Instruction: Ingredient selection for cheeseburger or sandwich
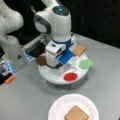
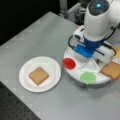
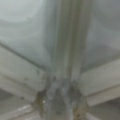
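Note:
One brown toast square (image 1: 76,113) (image 2: 38,75) lies alone on the white paper plate (image 1: 56,107) (image 2: 25,75). The other ingredients rest in the white sectioned tray (image 1: 53,78) (image 2: 75,78): a second toast (image 1: 79,49) (image 2: 112,70), a green leaf (image 1: 85,63) (image 2: 87,77), a red disc (image 1: 70,76) (image 2: 68,63), a dark patty (image 1: 41,60) and a yellow cheese edge (image 2: 117,51). My gripper (image 1: 55,65) (image 2: 98,59) is low over the tray's middle, near the patty's side; its fingers are hidden by the hand. The wrist view shows only the tray dividers (image 3: 67,50) close up.
A second white robot base (image 1: 11,42) stands at a front view's left, with a blue-lit box and an orange piece (image 1: 10,79) beside it. A metal frame (image 1: 33,43) sits behind the tray. The grey table (image 2: 37,37) ends at dark edges.

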Tool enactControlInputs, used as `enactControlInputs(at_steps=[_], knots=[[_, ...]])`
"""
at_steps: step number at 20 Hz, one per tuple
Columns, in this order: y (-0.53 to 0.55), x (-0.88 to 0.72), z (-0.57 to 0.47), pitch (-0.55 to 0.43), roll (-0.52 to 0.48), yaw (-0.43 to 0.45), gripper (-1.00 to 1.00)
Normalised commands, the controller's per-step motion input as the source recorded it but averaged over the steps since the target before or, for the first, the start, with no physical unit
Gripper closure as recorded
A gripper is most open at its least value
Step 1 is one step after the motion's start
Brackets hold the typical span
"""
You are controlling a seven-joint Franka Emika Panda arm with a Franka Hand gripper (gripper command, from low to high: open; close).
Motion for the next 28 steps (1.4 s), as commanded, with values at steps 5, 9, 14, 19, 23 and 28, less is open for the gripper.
enactControlInputs(at_steps=[5,9,14,19,23,28], knots=[[-0.02,-0.22,-0.11,-0.147,0.006,0.147,-1.00],[-0.02,-0.21,-0.12,-0.155,0.009,0.141,-1.00],[0.00,-0.20,-0.12,-0.161,0.019,0.132,-1.00],[0.02,-0.20,-0.12,-0.177,0.034,0.127,-1.00],[0.03,-0.20,-0.11,-0.181,0.051,0.126,-1.00],[-0.01,-0.22,-0.09,-0.181,0.070,0.173,-1.00]])
